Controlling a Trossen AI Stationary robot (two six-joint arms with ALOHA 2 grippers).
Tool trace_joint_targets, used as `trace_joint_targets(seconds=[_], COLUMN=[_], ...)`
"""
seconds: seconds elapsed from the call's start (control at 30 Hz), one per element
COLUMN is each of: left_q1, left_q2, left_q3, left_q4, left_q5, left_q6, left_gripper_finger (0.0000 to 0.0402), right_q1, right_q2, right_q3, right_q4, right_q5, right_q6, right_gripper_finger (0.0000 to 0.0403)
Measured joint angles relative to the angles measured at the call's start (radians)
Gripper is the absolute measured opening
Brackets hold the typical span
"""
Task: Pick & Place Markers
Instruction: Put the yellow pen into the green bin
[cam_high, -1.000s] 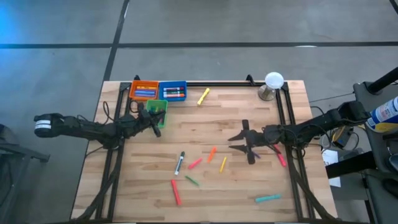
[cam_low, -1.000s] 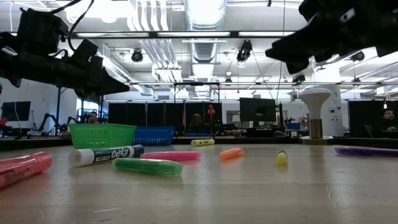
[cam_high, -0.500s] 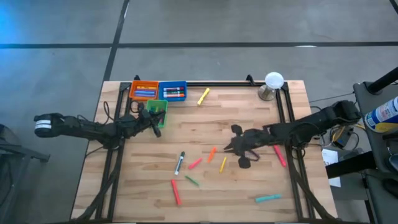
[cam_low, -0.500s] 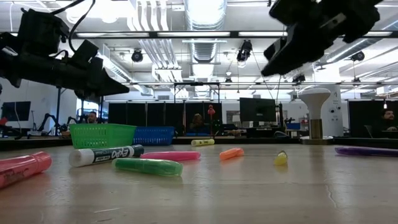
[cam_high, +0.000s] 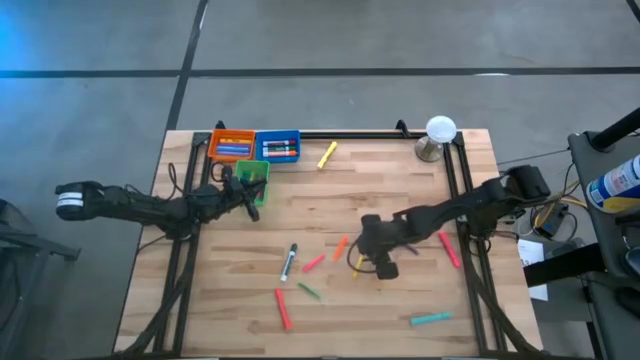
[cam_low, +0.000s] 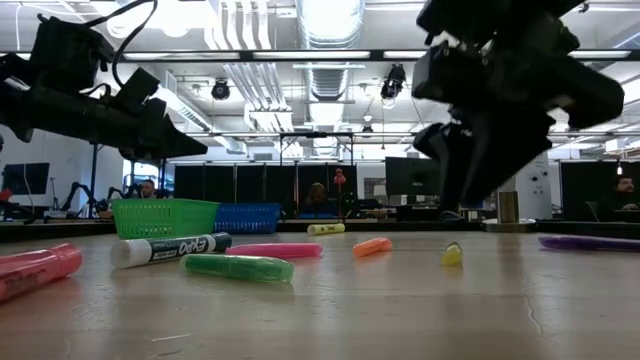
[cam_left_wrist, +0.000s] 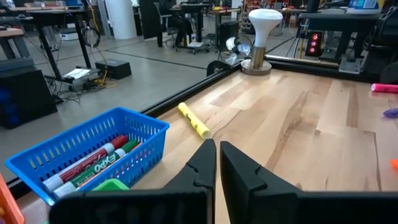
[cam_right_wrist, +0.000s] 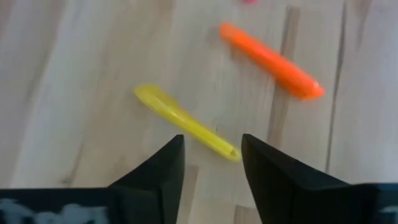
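Observation:
Several markers lie flat on the wooden table: a yellow one (cam_high: 356, 263), orange (cam_high: 341, 246), pink-red (cam_high: 314, 262), black-and-white (cam_high: 289, 262), green (cam_high: 307, 291), red (cam_high: 283, 308), teal (cam_high: 430, 319) and pink (cam_high: 450, 250). My right gripper (cam_high: 372, 262) is open and points down over the short yellow marker (cam_right_wrist: 186, 127), whose one end lies between the fingers without touching them; the orange marker (cam_right_wrist: 270, 60) lies just beyond. My left gripper (cam_high: 252, 200) is shut (cam_left_wrist: 217, 163) and waits above the table beside the green bin (cam_high: 251, 172).
An orange bin (cam_high: 232, 146) and a blue bin (cam_high: 278, 147), both holding markers, stand at the far edge by the green bin. Another yellow marker (cam_high: 327, 155) lies near them. A white mushroom-shaped lamp (cam_high: 440, 135) stands at the far right corner. Black frame rails run along the table's sides.
My right gripper has travelled toward the table's left and near edge, tipped from level to pointing down, and come lower over the short yellow marker. The markers have not moved.

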Motion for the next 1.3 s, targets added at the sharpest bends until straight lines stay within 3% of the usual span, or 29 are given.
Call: trace_joint_targets(seconds=[0.3,1.3], left_q1=[0.0,0.0], left_q2=[0.001,0.001], left_q3=[0.0,0.001], left_q4=[-0.002,-0.006], left_q5=[0.0,0.0], left_q6=[0.0,0.0], left_gripper_finger=[0.0017,0.0017], right_q1=[0.0,0.0], right_q2=[0.086,0.096], right_q3=[0.06,0.094], right_q4=[-0.048,-0.096], right_q5=[0.0,0.002], right_q6=[-0.071,-0.132], right_gripper_finger=[0.0181,0.0135])
